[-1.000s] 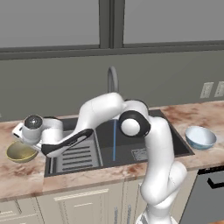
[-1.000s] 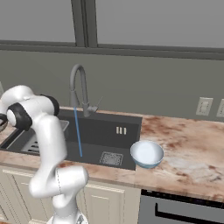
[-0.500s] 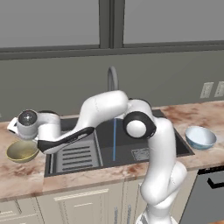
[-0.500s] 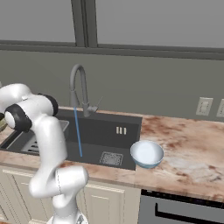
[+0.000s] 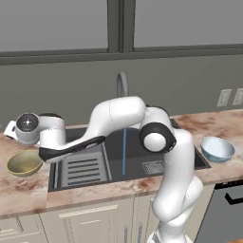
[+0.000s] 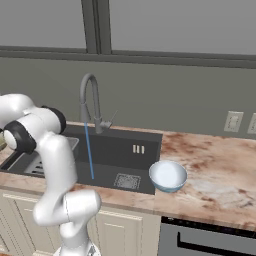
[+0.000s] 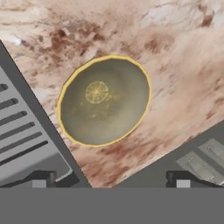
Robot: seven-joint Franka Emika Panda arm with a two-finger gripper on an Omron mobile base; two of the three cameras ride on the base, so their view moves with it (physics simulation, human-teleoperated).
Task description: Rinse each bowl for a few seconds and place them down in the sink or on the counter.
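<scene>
The jaws are spread wide above the olive-gold bowl (image 7: 105, 99), which sits upright, shiny-centred, on the counter (image 5: 19, 187) left of the sink (image 5: 135, 154). 2 bowls total: 1 olive-gold, 1 pale blue bowl (image 5: 217, 148) right of the sink. 1 faucet (image 6: 90, 100) runs.

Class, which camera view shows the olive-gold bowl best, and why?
The hand view: the olive-gold bowl is seen from above, whole rim and shiny inside, on the counter. The left base view shows it small and side-on, left of the sink.
</scene>
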